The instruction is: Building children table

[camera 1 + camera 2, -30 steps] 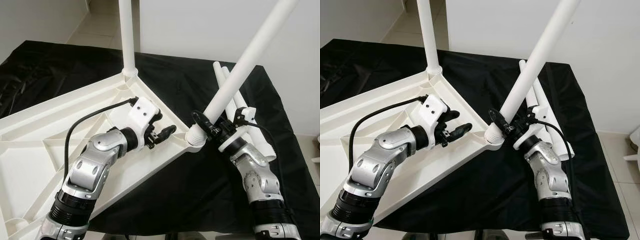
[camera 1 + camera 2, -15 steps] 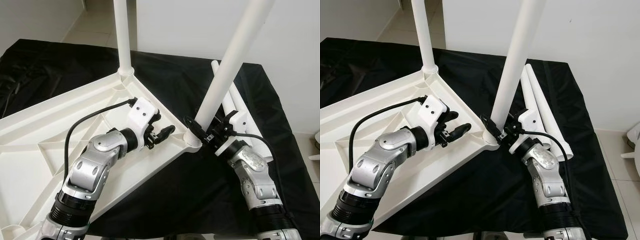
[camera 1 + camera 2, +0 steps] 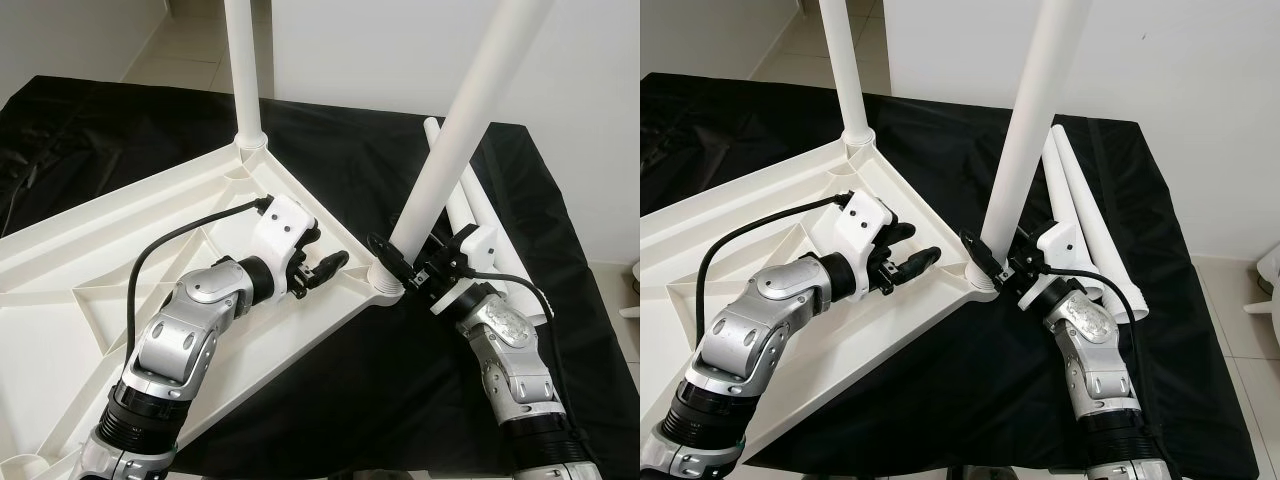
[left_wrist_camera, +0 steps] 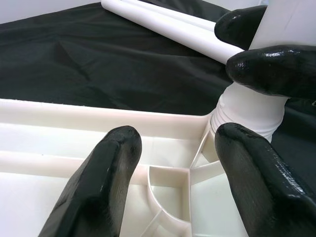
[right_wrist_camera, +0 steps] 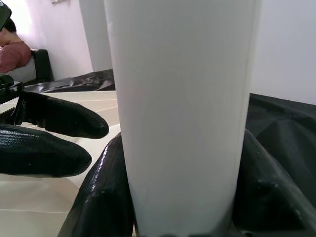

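A white plastic tabletop [image 3: 110,260] lies upside down on a black cloth. One white leg [image 3: 245,70] stands upright in its far corner. My right gripper [image 3: 400,265] is shut on the lower end of a second white leg [image 3: 460,130], which leans a little to the right. That leg's ribbed foot [image 4: 249,111] sits at the tabletop's near right corner socket [image 3: 383,282]. My left gripper [image 3: 322,255] is open and hovers just above the tabletop's ribbed underside just left of that corner, holding nothing. In the right wrist view the leg [image 5: 182,113] stands between my black fingers [image 5: 103,192].
Two spare white legs [image 3: 480,215] lie side by side on the cloth behind my right arm. The black-covered table [image 3: 560,250] ends at the right, with tiled floor beyond. A person [image 5: 12,49] sits on a dark sofa in the background.
My right gripper has swung the held leg from a steep rightward slant to nearly upright. Its foot has stayed at the corner socket. My left gripper has stayed put.
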Controlling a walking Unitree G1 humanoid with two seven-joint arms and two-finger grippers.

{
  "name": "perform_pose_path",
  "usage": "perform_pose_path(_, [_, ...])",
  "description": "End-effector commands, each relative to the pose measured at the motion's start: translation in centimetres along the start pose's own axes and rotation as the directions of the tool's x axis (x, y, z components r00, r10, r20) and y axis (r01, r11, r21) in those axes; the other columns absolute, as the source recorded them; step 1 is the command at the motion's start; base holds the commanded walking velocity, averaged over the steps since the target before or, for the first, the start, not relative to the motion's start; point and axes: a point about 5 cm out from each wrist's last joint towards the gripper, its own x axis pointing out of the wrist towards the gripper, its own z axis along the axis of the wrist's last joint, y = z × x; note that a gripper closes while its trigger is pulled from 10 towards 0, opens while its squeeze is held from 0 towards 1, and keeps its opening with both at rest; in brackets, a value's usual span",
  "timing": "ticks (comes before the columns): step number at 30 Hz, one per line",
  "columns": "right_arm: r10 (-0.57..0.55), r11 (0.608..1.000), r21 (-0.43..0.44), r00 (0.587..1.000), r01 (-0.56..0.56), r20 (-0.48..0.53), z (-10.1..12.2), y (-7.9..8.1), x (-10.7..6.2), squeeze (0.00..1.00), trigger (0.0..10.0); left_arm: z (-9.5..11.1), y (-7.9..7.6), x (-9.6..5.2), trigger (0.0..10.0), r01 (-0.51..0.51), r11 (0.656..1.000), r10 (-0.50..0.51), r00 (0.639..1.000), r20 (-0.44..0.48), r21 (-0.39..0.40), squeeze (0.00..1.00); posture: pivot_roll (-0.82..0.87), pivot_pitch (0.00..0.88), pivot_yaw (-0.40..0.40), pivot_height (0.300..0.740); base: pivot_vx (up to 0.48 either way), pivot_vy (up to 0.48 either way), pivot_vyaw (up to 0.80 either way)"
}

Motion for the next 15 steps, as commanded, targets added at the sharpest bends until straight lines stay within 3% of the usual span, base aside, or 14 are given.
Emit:
perform_pose_path(1, [-0.063,0.992,0.095,0.97,0.087,-0.233,-4.6,0.4,-2.1,0.0,10.0,0.2,-0.4,-0.1,10.0,-0.001,1.0,0.001,1.0,0.002,0.007,0.0,0.02,0.126,-0.011,0.74,0.0,0.0,0.0])
perform_pose_path(7, [-0.123,0.983,0.105,0.966,0.15,-0.227,-4.5,0.4,-1.7,0.0,10.0,0.2,-0.4,-0.1,10.0,0.001,1.0,-0.001,1.0,0.002,0.006,0.0,0.02,0.127,-0.011,0.74,0.0,0.0,0.0])
perform_pose_path(15, [-0.289,0.952,0.031,0.927,0.305,-0.239,-4.4,0.2,-0.6,0.0,10.0,0.2,-0.5,-0.2,10.0,0.004,1.0,-0.004,1.0,0.0,0.003,0.0,0.03,0.127,-0.011,0.74,0.0,0.0,0.0])
